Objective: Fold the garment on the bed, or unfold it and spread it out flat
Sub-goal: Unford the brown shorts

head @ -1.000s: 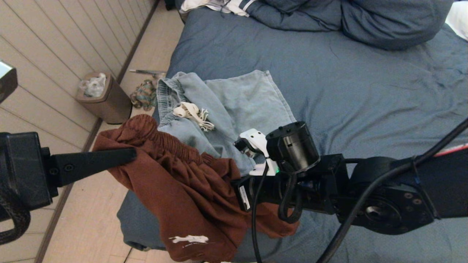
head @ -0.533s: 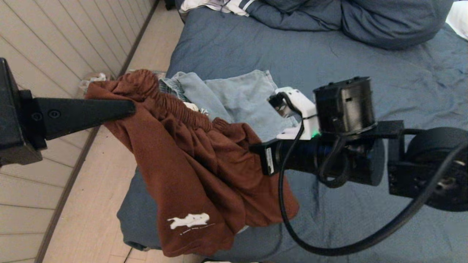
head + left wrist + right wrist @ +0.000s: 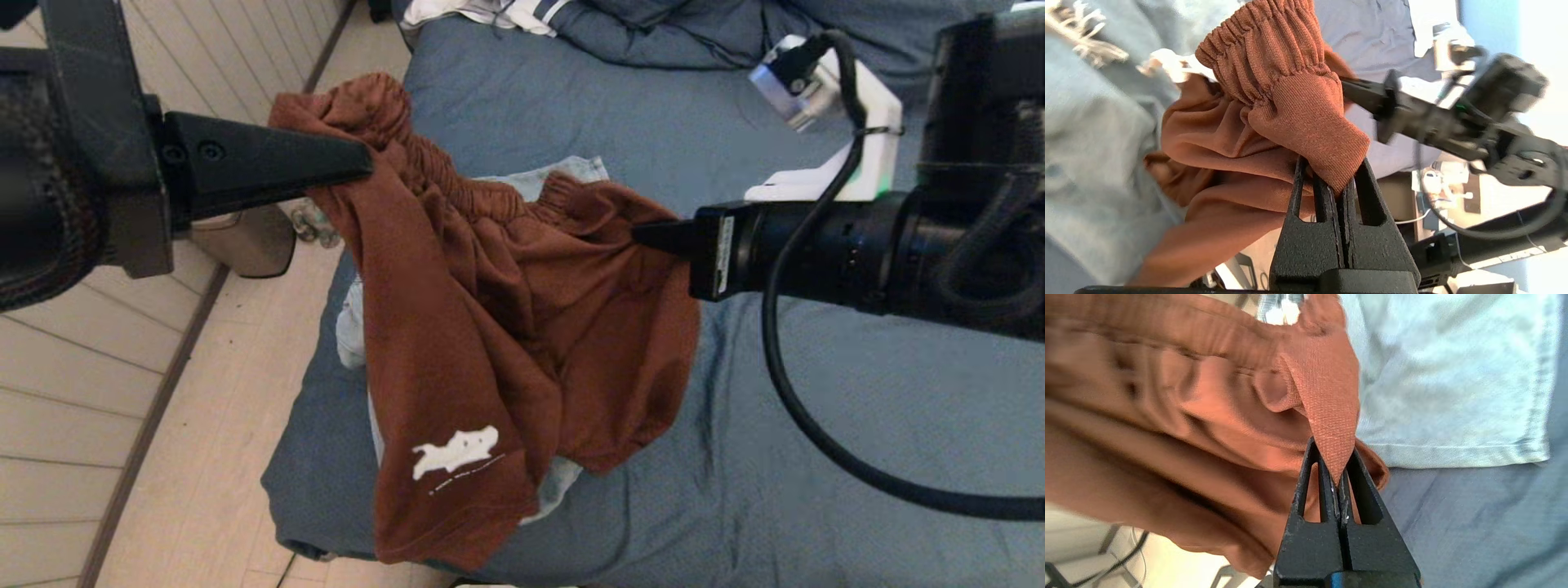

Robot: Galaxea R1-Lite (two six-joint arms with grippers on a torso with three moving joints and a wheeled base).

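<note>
Left gripper and right gripper are each clamped shut on the elastic waistband of the brown shorts, which hang above the near left corner of the bed.

Risk: each pinch takes only a thin edge of fabric, so spreading the arms could pull it free. The hanging hem could also drag the blue shorts lying underneath.

Containers: a bin on the floor beside the bed; contents hidden.

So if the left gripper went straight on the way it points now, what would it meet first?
The brown shorts it is shut on. Beyond their waistband, the left gripper points toward the right gripper, which pinches the other end; depth is unclear, so it might pass beside it.
</note>
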